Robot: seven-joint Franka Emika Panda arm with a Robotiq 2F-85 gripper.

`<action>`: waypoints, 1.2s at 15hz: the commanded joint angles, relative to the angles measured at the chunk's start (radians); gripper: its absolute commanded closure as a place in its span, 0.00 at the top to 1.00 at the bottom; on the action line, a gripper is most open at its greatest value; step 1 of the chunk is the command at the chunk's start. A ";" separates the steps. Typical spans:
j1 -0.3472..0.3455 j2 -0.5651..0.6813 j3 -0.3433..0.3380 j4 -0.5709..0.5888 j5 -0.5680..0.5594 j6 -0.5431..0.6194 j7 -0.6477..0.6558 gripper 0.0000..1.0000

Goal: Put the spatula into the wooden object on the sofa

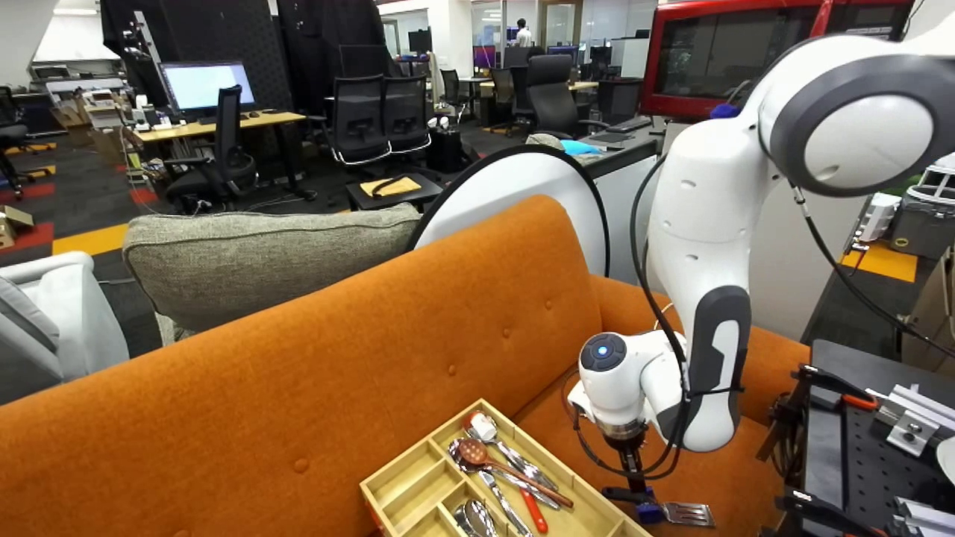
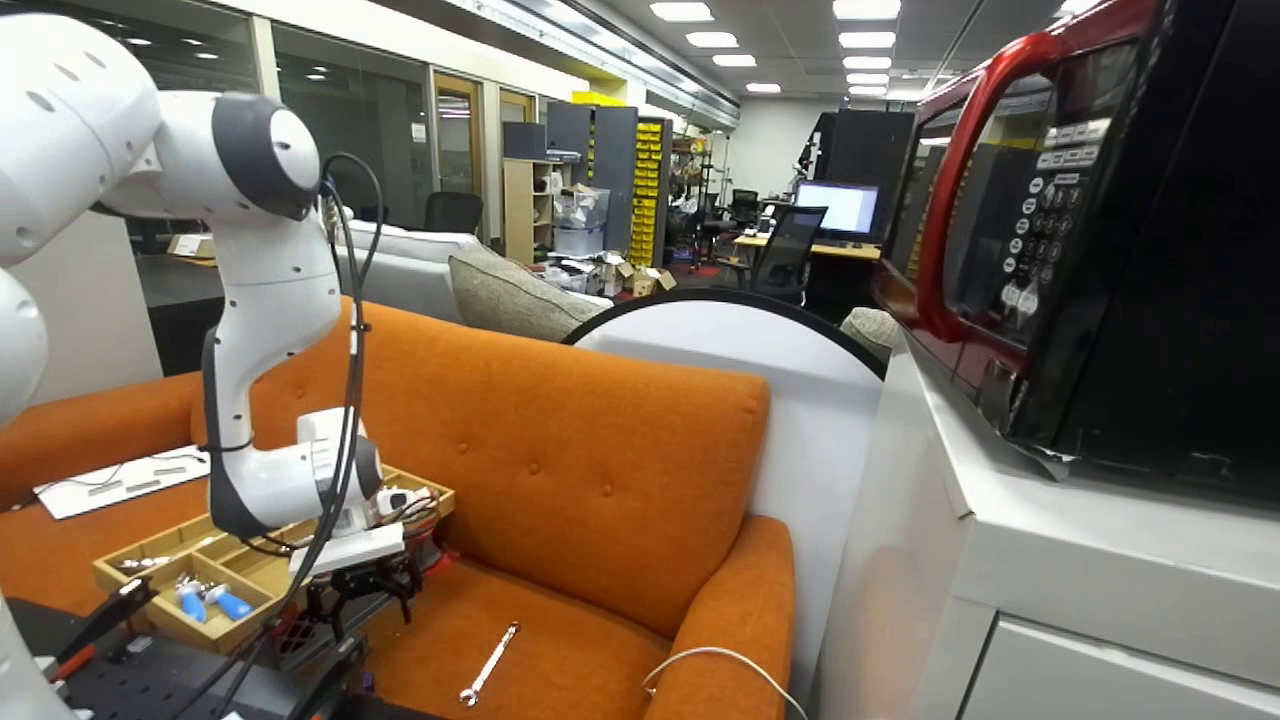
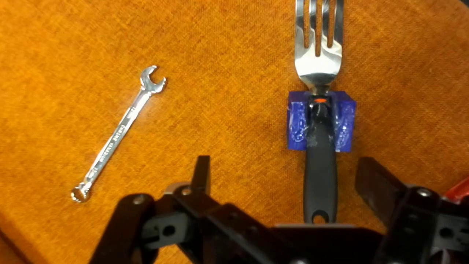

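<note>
The sofa (image 1: pixel 336 373) is the biggest thing here, and its seat serves as the worktop (image 2: pixel 570 640), padded and so likely to give if pressed. The arm (image 1: pixel 694 216) reaches in from the front edge with its wrist turned down, presumably to pick from straight above. The tray (image 1: pixel 410 477) lies across the worktop, a short end close to the back edge, the other toward the front edge; cutlery (image 1: pixel 515 476) takes up some compartments and others are bare, which leaves room for one more piece. The tool (image 3: pixel 284 172) is low beside the tray, jaws well apart and gripping nothing; in the wrist view the handle of the spatula (image 3: pixel 321 146) runs between them, nearer the right-hand jaw, so centring before the grip looks wise. The spatula lies on the worktop outside the tray, near its long wall, head pointing away from it. A wrench (image 3: pixel 113 135) lies well apart, nearer the worktop's edge along the armrest (image 2: pixel 745 590), and seems no part of this job. The blue block (image 3: pixel 297 124) in which the handle is set probably gives the jaws something thicker to hold; it sits ahead of them in the wrist view, so the next move likely calls for a slide toward it.
</note>
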 commanded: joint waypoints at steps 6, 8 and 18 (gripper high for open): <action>-0.019 0.080 0.013 0.081 0.085 0.005 -0.122 1.00; -0.019 0.080 0.013 0.081 0.085 0.005 -0.122 1.00; -0.090 0.169 0.068 0.117 0.154 0.110 -0.205 1.00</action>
